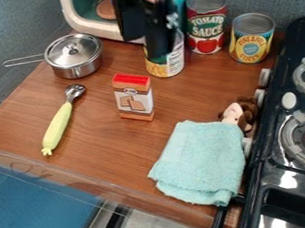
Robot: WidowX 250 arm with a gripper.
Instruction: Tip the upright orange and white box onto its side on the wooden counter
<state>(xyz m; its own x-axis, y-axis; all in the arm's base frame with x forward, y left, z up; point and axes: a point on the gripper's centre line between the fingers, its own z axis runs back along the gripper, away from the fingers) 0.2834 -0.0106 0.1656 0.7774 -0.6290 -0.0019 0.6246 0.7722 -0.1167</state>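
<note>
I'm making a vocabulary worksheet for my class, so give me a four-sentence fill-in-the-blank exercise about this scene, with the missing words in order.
1. The small metal saucepan is covered by its ____.
2. The gripper hangs in front of one of three food ____.
3. The small upright box has a bright ____ top.
4. The black appliance beside the folded towel, with round burners, is a ____.

Missing words: lid; cans; red; stove.
</note>
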